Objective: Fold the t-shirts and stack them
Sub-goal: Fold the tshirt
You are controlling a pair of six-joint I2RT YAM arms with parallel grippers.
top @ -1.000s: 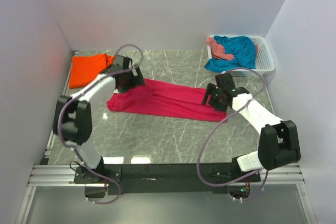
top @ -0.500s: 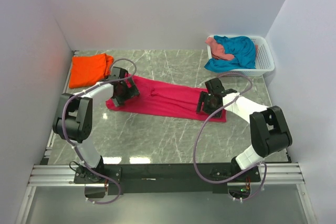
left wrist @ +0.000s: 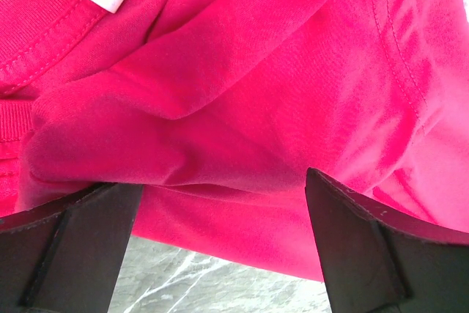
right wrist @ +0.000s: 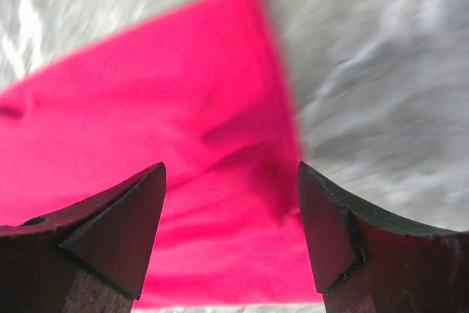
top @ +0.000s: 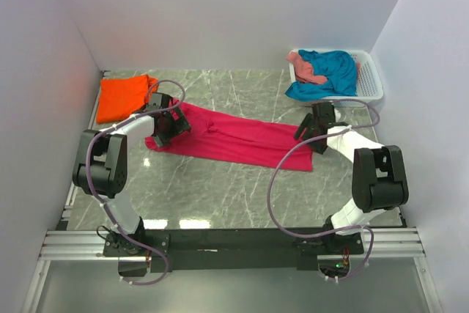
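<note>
A magenta-pink t-shirt (top: pixel 234 139) lies folded into a long band across the middle of the table. My left gripper (top: pixel 165 127) is open over its left end; in the left wrist view (left wrist: pixel 220 236) the magenta cloth (left wrist: pixel 242 86) sits between and beyond the spread fingers. My right gripper (top: pixel 313 134) is open just beyond the shirt's right end; the right wrist view (right wrist: pixel 231 214) shows the shirt's corner (right wrist: pixel 183 144) between the spread fingers. An orange t-shirt (top: pixel 123 97) lies folded at the back left. A teal-blue t-shirt (top: pixel 330 71) and a salmon-pink one (top: pixel 306 68) lie crumpled in the basket.
The white slatted basket (top: pixel 371 78) stands at the back right corner. Grey walls close in the left, back and right sides. Marble tabletop (top: pixel 220 188) shows in front of the shirt and under the left fingers (left wrist: pixel 220 291). Cables loop from both arms.
My left gripper moved nearer and a little left over the shirt's left end. My right gripper moved onto the shirt's right end, then back off it to the right. The band now lies flatter.
</note>
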